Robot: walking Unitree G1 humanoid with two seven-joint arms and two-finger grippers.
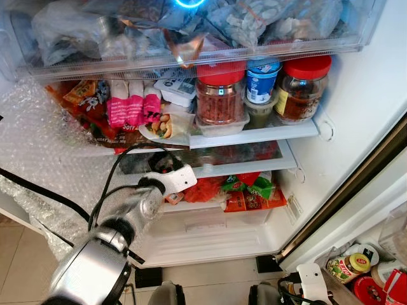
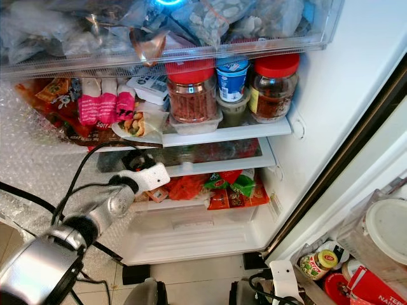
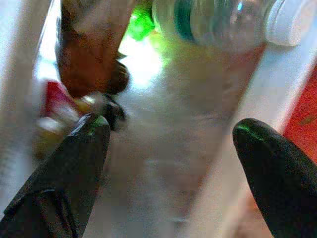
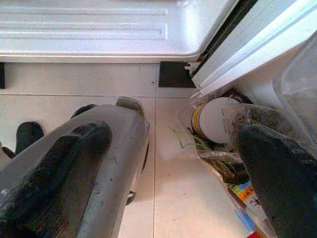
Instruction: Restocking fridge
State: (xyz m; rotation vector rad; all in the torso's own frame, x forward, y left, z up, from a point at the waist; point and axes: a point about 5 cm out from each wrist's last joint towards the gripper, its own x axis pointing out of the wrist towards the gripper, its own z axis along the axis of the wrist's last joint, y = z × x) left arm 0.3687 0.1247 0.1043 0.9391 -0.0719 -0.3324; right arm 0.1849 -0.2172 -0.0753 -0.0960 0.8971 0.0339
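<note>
My left arm reaches into the open fridge, and its white wrist [image 1: 177, 178] is at the mouth of the narrow middle shelf [image 1: 254, 166]. In the left wrist view my left gripper [image 3: 171, 129] is open with nothing between its fingers. A clear bottle [image 3: 218, 22] with a white cap lies just beyond the fingertips, next to blurred red and brown packets [image 3: 84, 64]. On the shelf above stand two red-lidded jars [image 1: 220, 95], a blue-and-white tub [image 1: 262, 79] and pink packets [image 1: 130, 108]. My right gripper [image 4: 173, 134] hangs open over the tiled floor.
Red and green packets [image 1: 251, 194] lie on the lowest shelf. Bubble wrap [image 1: 38, 159] covers the left side. A drawer of bagged food [image 1: 191, 25] runs across the top. The fridge door [image 1: 356, 190] stands at the right, with a yellow-lidded jar [image 1: 348, 267] in a bag below it.
</note>
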